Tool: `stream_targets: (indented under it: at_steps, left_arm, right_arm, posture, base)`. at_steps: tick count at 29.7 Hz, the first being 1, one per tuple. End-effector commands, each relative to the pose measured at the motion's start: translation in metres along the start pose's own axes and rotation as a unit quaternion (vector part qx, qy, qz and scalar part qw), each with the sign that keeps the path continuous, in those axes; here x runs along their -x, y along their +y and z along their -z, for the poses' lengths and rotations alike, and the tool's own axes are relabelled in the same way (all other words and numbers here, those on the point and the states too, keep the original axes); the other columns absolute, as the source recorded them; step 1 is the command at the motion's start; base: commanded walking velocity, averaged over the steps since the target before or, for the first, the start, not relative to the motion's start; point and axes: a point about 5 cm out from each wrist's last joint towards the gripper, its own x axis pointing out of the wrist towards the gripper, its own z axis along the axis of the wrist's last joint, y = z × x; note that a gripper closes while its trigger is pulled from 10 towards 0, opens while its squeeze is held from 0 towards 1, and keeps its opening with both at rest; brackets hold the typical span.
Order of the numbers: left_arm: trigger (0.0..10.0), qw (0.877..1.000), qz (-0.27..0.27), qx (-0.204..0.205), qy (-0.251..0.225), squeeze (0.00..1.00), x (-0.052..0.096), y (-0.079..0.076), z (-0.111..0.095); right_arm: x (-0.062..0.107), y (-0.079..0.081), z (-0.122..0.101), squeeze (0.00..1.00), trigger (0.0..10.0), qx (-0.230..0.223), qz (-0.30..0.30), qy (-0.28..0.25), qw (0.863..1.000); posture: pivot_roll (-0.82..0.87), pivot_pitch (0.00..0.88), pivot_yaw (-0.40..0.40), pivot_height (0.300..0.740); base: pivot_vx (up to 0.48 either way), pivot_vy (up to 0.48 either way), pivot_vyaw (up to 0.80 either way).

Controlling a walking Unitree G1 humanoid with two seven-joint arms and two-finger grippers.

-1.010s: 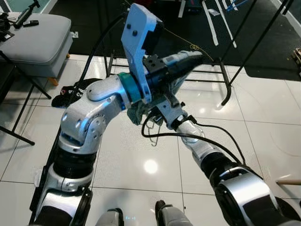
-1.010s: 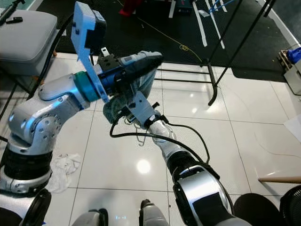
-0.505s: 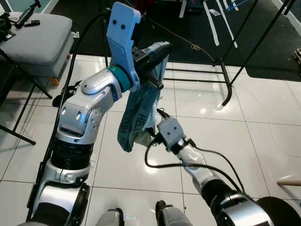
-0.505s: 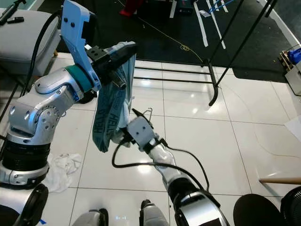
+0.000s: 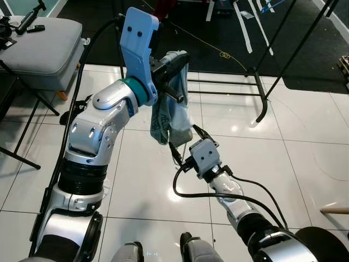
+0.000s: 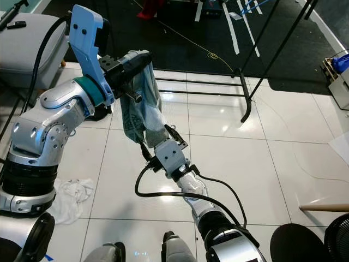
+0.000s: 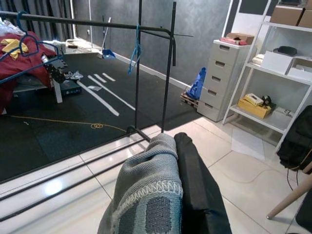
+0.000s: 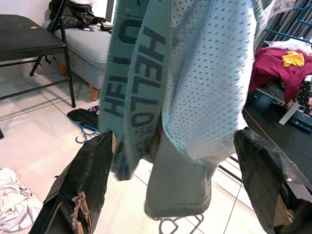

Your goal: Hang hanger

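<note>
**Garment held aloft; right hand beneath it**

Left hand (image 5: 177, 60) pinches a teal mesh garment (image 5: 172, 112), knitted band lettered "HELLO", hanging lengthwise downward above the glossy tiled floor (image 5: 305, 136). Half a second ago it hung longer; now it is bunched shorter. Right hand (image 6: 158, 143), fingers spread, sits at its lower edge. Black clothes rack (image 7: 146, 29) stands far.

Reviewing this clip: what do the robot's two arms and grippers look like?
Both arms are glossy silver with black joint bands. The left arm has a teal wrist ring and a light blue plate. The right arm carries a grey wrist block and looping black cables. The right gripper has long black fingers.
</note>
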Motion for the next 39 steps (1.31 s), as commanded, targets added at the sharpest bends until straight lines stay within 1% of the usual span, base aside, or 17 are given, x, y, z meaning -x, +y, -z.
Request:
stream_targets:
  at_steps: [1, 2, 3, 5, 6, 7, 10, 11, 14, 16, 17, 18, 21, 28, 30, 32, 39]
  left_arm:
    - [0.0, 1.000, 0.002, -0.004, -0.002, 0.00, -0.002, -0.001, 0.000]
    - [0.0, 1.000, -0.002, -0.004, -0.002, 0.00, -0.002, 0.000, 0.000]
    - [0.0, 0.998, -0.054, -0.012, 0.022, 0.00, 0.005, 0.015, 0.011]
    - [0.0, 0.998, -0.054, -0.012, 0.022, 0.00, 0.005, 0.015, 0.011]
    - [0.0, 0.995, -0.093, -0.019, 0.040, 0.00, 0.011, 0.025, 0.019]
    - [0.0, 0.990, -0.122, -0.023, 0.062, 0.00, 0.015, 0.033, 0.025]
    - [0.0, 0.987, -0.138, -0.025, 0.075, 0.00, 0.018, 0.037, 0.028]
    - [0.0, 0.987, -0.137, -0.025, 0.079, 0.00, 0.017, 0.036, 0.028]
    - [0.0, 0.988, -0.133, -0.025, 0.079, 0.00, 0.016, 0.034, 0.026]
    - [0.0, 0.990, -0.122, -0.027, 0.071, 0.00, 0.014, 0.031, 0.021]
    - [0.0, 0.990, -0.122, -0.027, 0.071, 0.00, 0.014, 0.031, 0.021]
    - [0.0, 0.990, -0.120, -0.027, 0.067, 0.00, 0.013, 0.030, 0.019]
    - [0.0, 0.990, -0.119, -0.036, 0.066, 0.00, 0.013, 0.031, 0.019]
    - [0.0, 0.990, -0.120, -0.031, 0.068, 0.00, 0.014, 0.030, 0.022]
    - [0.0, 0.993, -0.099, -0.009, 0.059, 0.00, 0.011, 0.022, 0.017]
    - [0.0, 0.995, -0.080, 0.001, 0.054, 0.00, 0.009, 0.016, 0.014]
    - [0.0, 0.999, -0.008, 0.038, 0.034, 0.00, 0.004, -0.008, -0.001]
  right_arm:
    - [0.006, 0.001, 0.003, 1.00, 10.0, -0.005, 0.003, 0.004, 1.000]
    - [0.007, 0.000, 0.004, 0.00, 10.0, -0.004, 0.009, 0.006, 1.000]
    - [0.031, -0.005, 0.025, 0.00, 10.0, -0.052, 0.094, 0.067, 0.992]
    - [0.031, -0.005, 0.025, 0.00, 10.0, -0.052, 0.094, 0.067, 0.992]
    - [0.052, -0.007, 0.040, 0.00, 10.0, -0.085, 0.156, 0.115, 0.977]
    - [0.059, -0.005, 0.043, 0.00, 10.0, -0.120, 0.167, 0.118, 0.972]
    - [0.059, -0.003, 0.041, 0.00, 10.0, -0.139, 0.160, 0.109, 0.971]
    - [0.051, -0.002, 0.035, 0.00, 10.0, -0.139, 0.132, 0.086, 0.978]
    - [0.043, -0.002, 0.030, 0.00, 10.0, -0.137, 0.108, 0.071, 0.982]
    - [0.030, -0.001, 0.023, 0.00, 10.0, -0.140, 0.051, 0.052, 0.987]
    - [0.030, -0.001, 0.023, 0.00, 10.0, -0.140, 0.051, 0.052, 0.987]
    - [0.024, 0.003, 0.019, 0.00, 10.0, -0.145, 0.017, 0.041, 0.988]
    - [0.017, 0.008, 0.014, 0.00, 10.0, -0.144, -0.026, 0.028, 0.989]
    - [0.012, 0.011, 0.014, 0.00, 10.0, -0.161, -0.044, 0.043, 0.985]
    - [0.008, 0.017, 0.015, 0.00, 10.0, -0.166, -0.091, 0.062, 0.980]
    - [0.004, 0.017, 0.015, 0.00, 10.0, -0.162, -0.103, 0.070, 0.979]
    - [-0.011, 0.009, 0.013, 0.00, 10.0, -0.154, -0.100, 0.093, 0.979]
  posture:
    - [0.03, 0.124, 0.013, 0.740]
    - [0.03, 0.124, 0.013, 0.740]
    - [0.02, 0.099, 0.013, 0.740]
    - [0.02, 0.099, 0.013, 0.740]
    - [0.02, 0.099, 0.013, 0.740]
    - [0.02, 0.096, 0.013, 0.740]
    - [0.02, 0.097, 0.013, 0.740]
    - [0.02, 0.097, 0.013, 0.740]
    - [0.02, 0.100, 0.011, 0.740]
    - [0.02, 0.103, 0.010, 0.740]
    - [0.02, 0.103, 0.010, 0.740]
    - [0.02, 0.103, 0.008, 0.740]
    - [0.02, 0.104, 0.006, 0.740]
    - [0.02, 0.110, 0.009, 0.740]
    - [0.02, 0.112, 0.009, 0.740]
    - [0.02, 0.112, 0.007, 0.740]
    - [0.03, 0.116, 0.006, 0.740]
  base:
    - [0.000, 0.000, 0.00]
    - [0.000, 0.000, 0.00]
    - [0.000, 0.000, 0.00]
    - [0.000, 0.000, 0.00]
    - [0.000, 0.000, 0.00]
    - [0.000, 0.000, 0.00]
    - [0.000, 0.000, 0.00]
    - [0.000, 0.000, 0.00]
    - [0.000, 0.000, 0.00]
    - [0.000, 0.000, 0.00]
    - [0.000, 0.000, 0.00]
    - [0.000, 0.000, 0.00]
    - [0.000, 0.000, 0.00]
    - [0.000, 0.000, 0.00]
    - [0.000, 0.000, 0.00]
    - [0.000, 0.000, 0.00]
    - [0.000, 0.000, 0.00]
